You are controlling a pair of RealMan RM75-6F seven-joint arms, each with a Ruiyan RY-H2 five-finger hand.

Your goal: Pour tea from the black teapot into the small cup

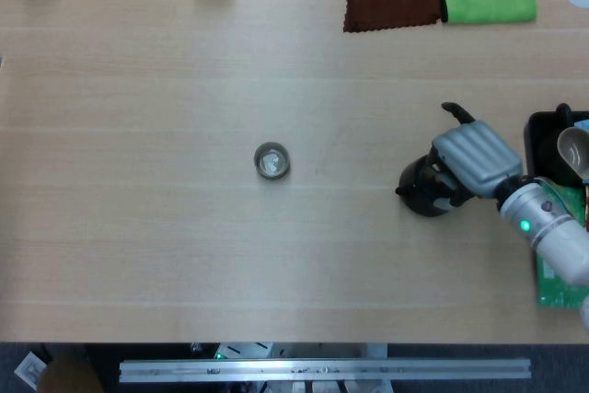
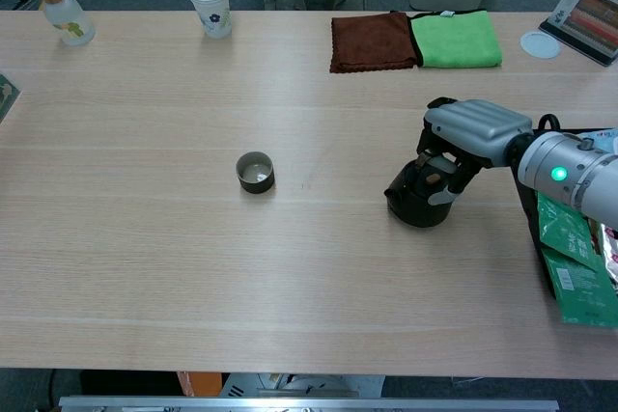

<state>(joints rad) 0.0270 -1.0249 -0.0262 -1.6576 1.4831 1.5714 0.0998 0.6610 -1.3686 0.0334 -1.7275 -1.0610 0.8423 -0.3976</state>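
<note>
Right hand (image 2: 465, 138) grips black teapot (image 2: 419, 198) from above, at right of table (image 1: 138, 227).
Small cup (image 1: 271, 161) stands well apart to the left. Judgement: carry pot level, spout leading, then tip slowly over cup. Left hand unseen.

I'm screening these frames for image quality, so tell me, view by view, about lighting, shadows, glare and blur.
Head view: flat, even light on the table, no glare, a soft picture; the black teapot is a dark shape with little detail under the right hand. Chest view: sharper, with only faint shadow under the teapot and small cup; the far table edge bows slightly.
</note>
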